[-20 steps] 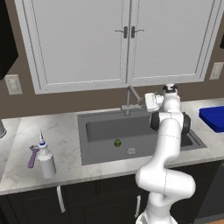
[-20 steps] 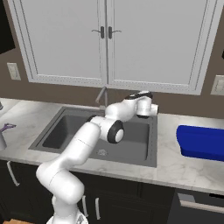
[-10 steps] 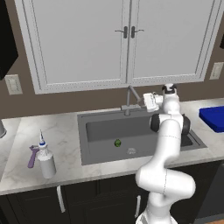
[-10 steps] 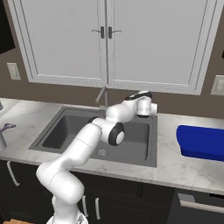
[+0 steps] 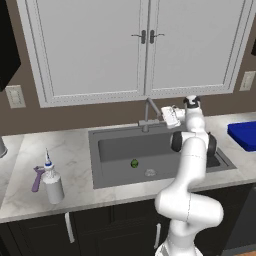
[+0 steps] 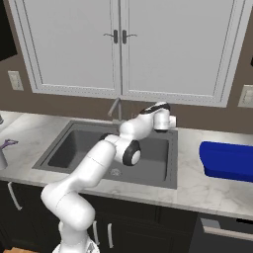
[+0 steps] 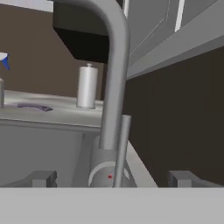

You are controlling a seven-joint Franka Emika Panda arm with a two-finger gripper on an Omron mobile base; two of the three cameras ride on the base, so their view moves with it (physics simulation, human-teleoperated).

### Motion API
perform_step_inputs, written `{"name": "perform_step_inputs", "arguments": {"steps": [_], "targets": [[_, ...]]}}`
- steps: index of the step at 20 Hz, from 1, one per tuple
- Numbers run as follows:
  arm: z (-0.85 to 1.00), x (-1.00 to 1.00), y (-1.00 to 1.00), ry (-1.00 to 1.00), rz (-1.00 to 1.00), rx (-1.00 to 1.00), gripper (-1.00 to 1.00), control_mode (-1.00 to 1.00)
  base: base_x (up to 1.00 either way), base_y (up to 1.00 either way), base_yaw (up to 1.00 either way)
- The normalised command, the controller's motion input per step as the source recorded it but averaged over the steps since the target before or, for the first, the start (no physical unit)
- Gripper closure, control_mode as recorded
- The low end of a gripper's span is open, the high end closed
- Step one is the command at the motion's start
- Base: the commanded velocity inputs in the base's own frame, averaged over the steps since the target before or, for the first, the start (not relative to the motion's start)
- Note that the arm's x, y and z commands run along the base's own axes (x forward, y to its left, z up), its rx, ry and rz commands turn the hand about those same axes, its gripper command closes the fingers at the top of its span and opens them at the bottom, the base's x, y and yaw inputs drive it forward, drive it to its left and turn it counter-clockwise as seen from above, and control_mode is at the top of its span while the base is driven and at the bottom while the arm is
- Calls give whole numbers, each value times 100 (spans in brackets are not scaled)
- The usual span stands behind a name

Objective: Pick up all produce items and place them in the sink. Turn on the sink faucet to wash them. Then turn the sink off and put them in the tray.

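A small round green lime (image 5: 134,163) lies on the floor of the dark grey sink (image 5: 112,150), near the round silver drain (image 5: 150,172) and a little to its left in the left base view. Nothing touches the fruit.

The slim grey faucet (image 5: 148,114) stands at the back rim of the sink, its stem upright and its spout angled out over the basin. The white arm reaches up and over the sink, and the hand (image 5: 166,116) is held at faucet height, just beside the spout on its right in the left base view. In the right base view the hand (image 6: 169,121) sits above the back right part of the sink (image 6: 64,148), with the faucet (image 6: 114,108) behind the arm. In the hand view the faucet (image 7: 113,87) looms very near, its stem between the two dark fingertips (image 7: 41,178), which stand wide apart and grip nothing; the hand is released. Whether a fingertip touches the faucet I cannot tell. A thin lever (image 7: 122,148) rises beside the stem, above a base with a small red dot.

The bright blue tray (image 6: 226,159) rests on the marble bench (image 6: 207,190) to the right of the sink, well apart from the lime. On the left part of the bench stand a white bottle with a blue cap (image 5: 52,181) and, just beside it, a purple tool (image 5: 37,178).
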Motion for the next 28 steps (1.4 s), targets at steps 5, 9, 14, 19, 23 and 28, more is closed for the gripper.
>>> {"name": "perform_step_inputs", "arguments": {"steps": [5,9,14,19,23,28], "targets": [[3,0,8,2,3,0,-100,-100,0,0,0],[8,0,6,6,0,0,-100,-100,0,0,0],[12,6,6,10,0,0,-100,-100,0,0,0],[10,9,9,10,0,0,-100,-100,0,0,0],[1,9,14,7,0,0,-100,-100,0,0,0],[0,11,20,3,0,0,-100,-100,0,0,0]]}}
